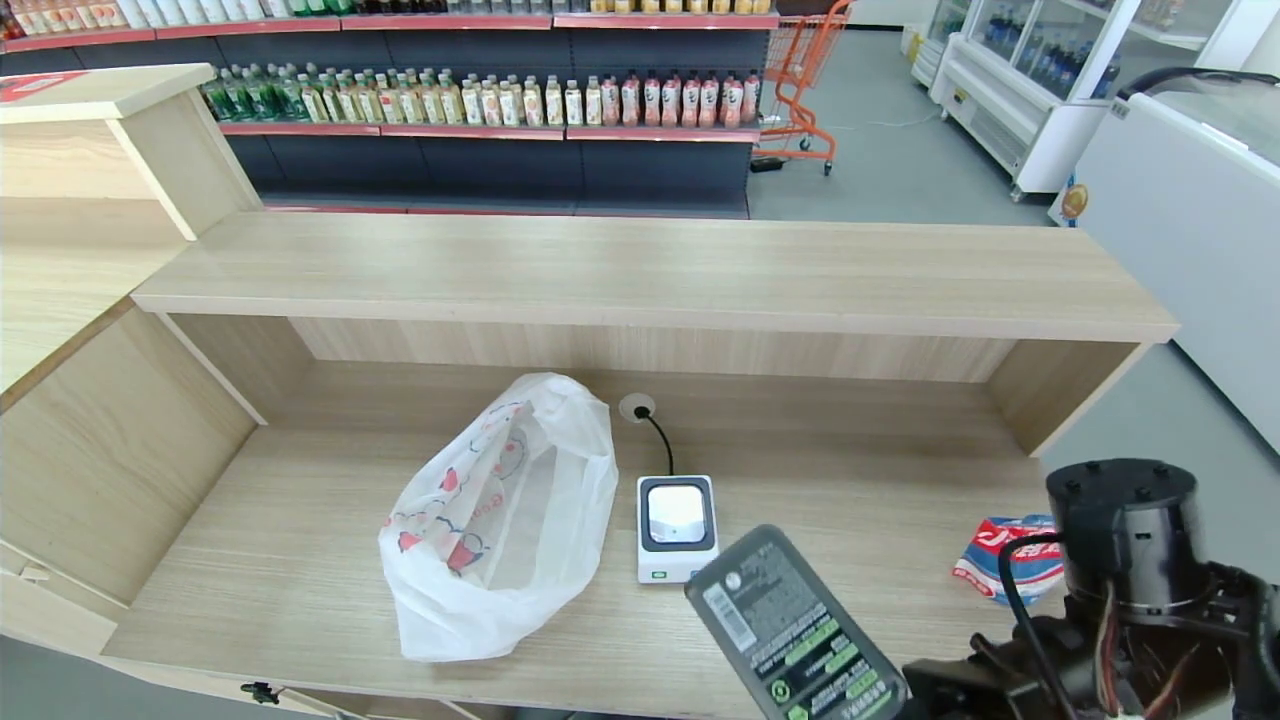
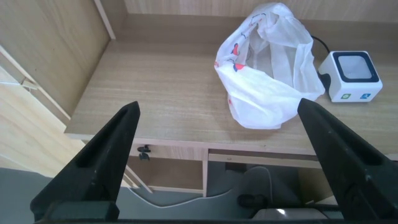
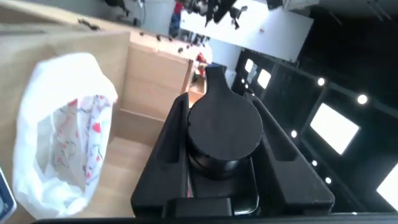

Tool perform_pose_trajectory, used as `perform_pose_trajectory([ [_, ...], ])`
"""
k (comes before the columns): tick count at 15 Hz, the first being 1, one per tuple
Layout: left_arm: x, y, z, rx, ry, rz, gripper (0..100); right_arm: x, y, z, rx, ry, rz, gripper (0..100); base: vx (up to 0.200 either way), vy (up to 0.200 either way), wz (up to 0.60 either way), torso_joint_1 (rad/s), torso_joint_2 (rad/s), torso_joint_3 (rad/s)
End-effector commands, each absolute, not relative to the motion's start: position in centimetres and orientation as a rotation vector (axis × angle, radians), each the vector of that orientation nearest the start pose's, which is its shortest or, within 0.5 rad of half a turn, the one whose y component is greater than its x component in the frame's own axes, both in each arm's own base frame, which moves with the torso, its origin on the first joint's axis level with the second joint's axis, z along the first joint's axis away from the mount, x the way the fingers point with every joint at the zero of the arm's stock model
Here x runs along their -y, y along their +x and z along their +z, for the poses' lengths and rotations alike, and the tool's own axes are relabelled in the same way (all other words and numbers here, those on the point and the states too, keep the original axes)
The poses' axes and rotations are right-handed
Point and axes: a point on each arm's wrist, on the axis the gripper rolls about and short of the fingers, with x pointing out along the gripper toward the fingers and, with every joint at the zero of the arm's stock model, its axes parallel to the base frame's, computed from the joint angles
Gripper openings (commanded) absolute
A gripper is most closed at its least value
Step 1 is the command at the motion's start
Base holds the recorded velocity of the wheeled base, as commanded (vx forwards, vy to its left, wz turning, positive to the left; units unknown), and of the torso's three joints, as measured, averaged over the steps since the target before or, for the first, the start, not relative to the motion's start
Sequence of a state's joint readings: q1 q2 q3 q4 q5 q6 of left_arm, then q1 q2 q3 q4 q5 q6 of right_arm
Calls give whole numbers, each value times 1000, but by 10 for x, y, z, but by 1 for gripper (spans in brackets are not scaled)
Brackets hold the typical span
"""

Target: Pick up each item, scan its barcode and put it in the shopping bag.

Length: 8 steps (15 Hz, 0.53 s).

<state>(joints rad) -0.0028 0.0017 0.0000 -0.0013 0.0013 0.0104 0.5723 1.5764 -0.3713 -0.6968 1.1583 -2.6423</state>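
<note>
My right gripper (image 1: 925, 690) is shut on a dark flat package (image 1: 795, 630) with green print and a white barcode label (image 1: 730, 603) facing up. It holds the package in the air just right of the white scanner (image 1: 677, 525), near the counter's front edge. In the right wrist view the package's black rounded end (image 3: 224, 134) sits between the gripper's (image 3: 221, 121) two fingers. The white shopping bag (image 1: 500, 520) lies with its mouth open, left of the scanner. My left gripper (image 2: 217, 109) hangs open with nothing in it, off the counter's front edge, short of the bag (image 2: 267, 68).
A red, white and blue packet (image 1: 1005, 555) lies at the counter's right end (image 1: 900, 500). The scanner's black cable (image 1: 660, 440) runs back to a hole in the counter. A raised wooden shelf (image 1: 650, 270) spans the back, and side walls close in both ends.
</note>
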Motion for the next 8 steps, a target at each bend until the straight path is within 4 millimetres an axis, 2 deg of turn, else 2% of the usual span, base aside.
perform_pose_trajectory([
  [1,0,-23,76,0,11,-2,100,-129,151,126,-2424,2109,-1528,0,0,0,0,0,0,0],
  [3,0,-23,76,0,11,-2,100,-126,146,125,-2400,2094,-1573,0,0,0,0,0,0,0],
  [8,0,-23,76,0,11,-2,100,-120,139,132,-2413,2108,-1526,0,0,0,0,0,0,0],
])
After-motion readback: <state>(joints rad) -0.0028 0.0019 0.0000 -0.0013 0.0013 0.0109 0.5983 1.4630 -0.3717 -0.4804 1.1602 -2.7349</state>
